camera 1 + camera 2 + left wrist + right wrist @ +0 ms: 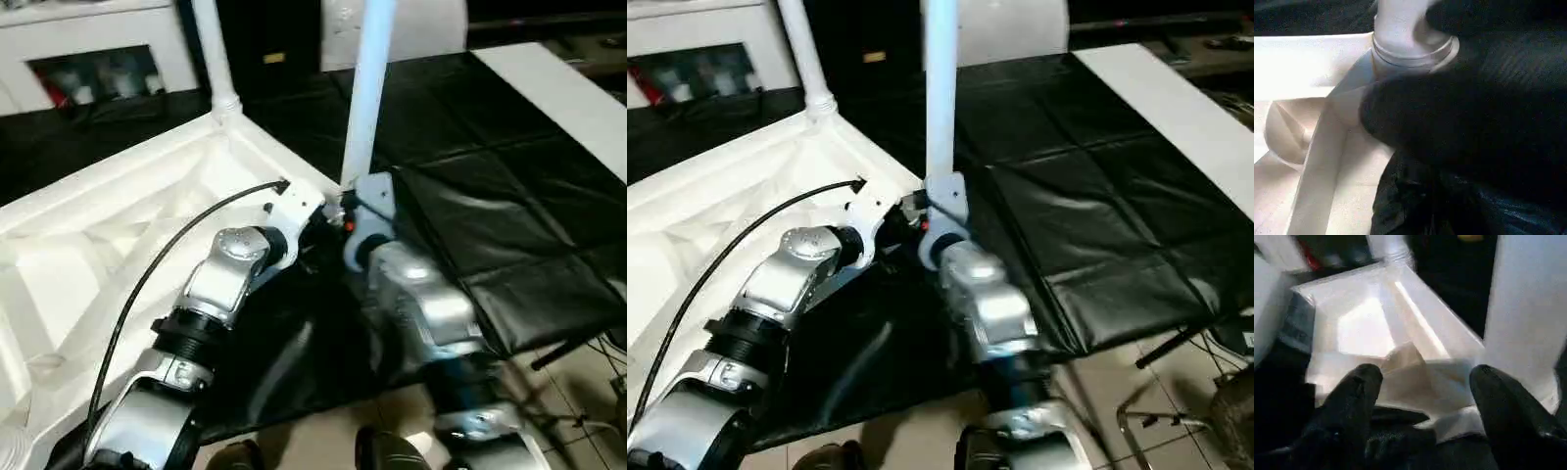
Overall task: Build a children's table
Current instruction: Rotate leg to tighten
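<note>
- On a black padded mat (470, 186), the white tabletop (118, 225) of a children's table lies upside down, its ribbed underside facing up and one corner pointing toward the robot's two arms.
- At the far corner socket (226, 105), a white tube leg (210, 44) stands upright, already seated in its round collar.
- At the near corner, a second white leg (368, 88) rises upright just beside the tabletop's edge, its lower end meeting the right arm's wrist housing (370, 211).
- From the right wrist view, the right gripper (1425, 387) has its two black fingers (1356, 391) spread apart, the tabletop corner showing between them and the second leg standing just beside one finger; nothing is pinched between the pads.
- The left gripper (1449, 127) sits close against the base of a leg at its ringed socket (1410, 49), seen from the left wrist view; its dark fingers are pressed together, and no part is visibly caught between them.
- A black cable (147, 284) arcs from the left forearm up to the left wrist's white bracket (294, 208), passing over the tabletop.
- Behind the mat, a white cabinet (93, 49) with a glass door stands against the far side; a flat white board (563, 93) lies along the mat's right edge.
</note>
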Available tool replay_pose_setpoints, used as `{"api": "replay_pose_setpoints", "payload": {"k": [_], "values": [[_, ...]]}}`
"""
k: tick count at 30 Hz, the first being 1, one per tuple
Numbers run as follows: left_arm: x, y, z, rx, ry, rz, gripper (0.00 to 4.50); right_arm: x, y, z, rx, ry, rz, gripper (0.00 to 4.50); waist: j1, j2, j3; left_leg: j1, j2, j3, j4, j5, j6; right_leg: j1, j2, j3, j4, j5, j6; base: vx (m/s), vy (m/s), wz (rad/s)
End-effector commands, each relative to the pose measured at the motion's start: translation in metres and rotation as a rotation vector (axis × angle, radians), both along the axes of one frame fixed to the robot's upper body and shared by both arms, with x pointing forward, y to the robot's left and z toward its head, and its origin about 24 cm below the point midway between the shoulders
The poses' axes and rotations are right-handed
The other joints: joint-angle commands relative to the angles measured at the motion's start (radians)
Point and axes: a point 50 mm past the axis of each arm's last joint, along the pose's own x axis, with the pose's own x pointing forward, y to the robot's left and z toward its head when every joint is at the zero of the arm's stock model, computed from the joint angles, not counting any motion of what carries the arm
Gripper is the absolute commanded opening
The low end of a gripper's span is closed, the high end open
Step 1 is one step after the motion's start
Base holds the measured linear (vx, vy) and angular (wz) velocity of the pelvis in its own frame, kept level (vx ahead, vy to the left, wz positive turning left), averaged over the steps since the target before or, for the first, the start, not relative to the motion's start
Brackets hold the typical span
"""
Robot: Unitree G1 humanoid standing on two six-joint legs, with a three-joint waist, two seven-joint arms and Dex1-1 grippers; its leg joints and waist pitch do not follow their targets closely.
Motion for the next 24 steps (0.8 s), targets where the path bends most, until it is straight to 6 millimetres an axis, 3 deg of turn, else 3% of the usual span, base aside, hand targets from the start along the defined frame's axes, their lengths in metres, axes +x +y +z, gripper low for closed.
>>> {"api": "replay_pose_setpoints", "payload": {"k": [1,4,7,13,16,21,24], "values": [[-0.002,0.009,0.003,-0.003,-0.024,-0.072,0.00,-0.007,-0.017,0.004,-0.019,-0.040,0.056,3.56,0.013,-0.009,-0.077,0.012,0.012,0.004,-0.049,-0.082,0.134,0.085,-0.027,0.027,-0.040,-0.022,-0.248,0.000,0.000,0.00],[-0.004,0.014,0.001,0.015,-0.018,-0.133,0.00,-0.012,-0.031,0.008,-0.045,-0.060,0.102,3.82,0.013,-0.013,-0.071,0.012,0.012,0.004,-0.052,-0.142,0.110,0.085,-0.028,0.028,-0.052,-0.142,-0.232,0.000,0.000,0.00],[-0.007,0.026,-0.004,0.068,-0.008,-0.213,0.00,-0.025,-0.049,0.015,-0.075,-0.083,0.236,3.98,0.017,-0.010,-0.069,0.015,0.016,0.002,-0.055,-0.170,0.097,0.083,-0.028,0.029,-0.056,-0.200,-0.204,0.000,0.000,0.00],[-0.021,0.040,-0.009,0.145,0.022,-0.481,0.00,-0.041,-0.078,0.014,-0.169,-0.034,0.388,4.39,0.028,-0.012,-0.066,0.021,0.019,0.003,-0.058,-0.205,0.080,0.074,-0.032,0.031,-0.064,-0.275,-0.200,0.000,0.000,0.00],[-0.030,0.043,-0.011,0.173,0.036,-0.609,0.00,-0.044,-0.081,0.014,-0.178,-0.025,0.447,4.45,0.039,-0.009,-0.067,0.027,0.025,0.005,-0.058,-0.210,0.072,0.068,-0.033,0.034,-0.061,-0.266,-0.203,0.000,0.000,0.00],[-0.039,0.043,-0.010,0.148,0.072,-0.755,0.00,-0.050,-0.085,0.009,-0.203,-0.016,0.587,4.45,0.055,-0.009,-0.068,0.029,0.029,0.005,-0.060,-0.215,0.062,0.069,-0.035,0.033,-0.053,-0.232,-0.223,0.000,0.000,0.00],[-0.044,0.043,-0.010,0.153,0.095,-0.843,0.00,-0.052,-0.084,0.006,-0.210,0.003,0.667,4.45,0.054,-0.011,-0.063,0.027,0.028,0.006,-0.062,-0.243,0.061,0.071,-0.038,0.034,-0.057,-0.265,-0.225,0.000,0.000,0.00]]}}
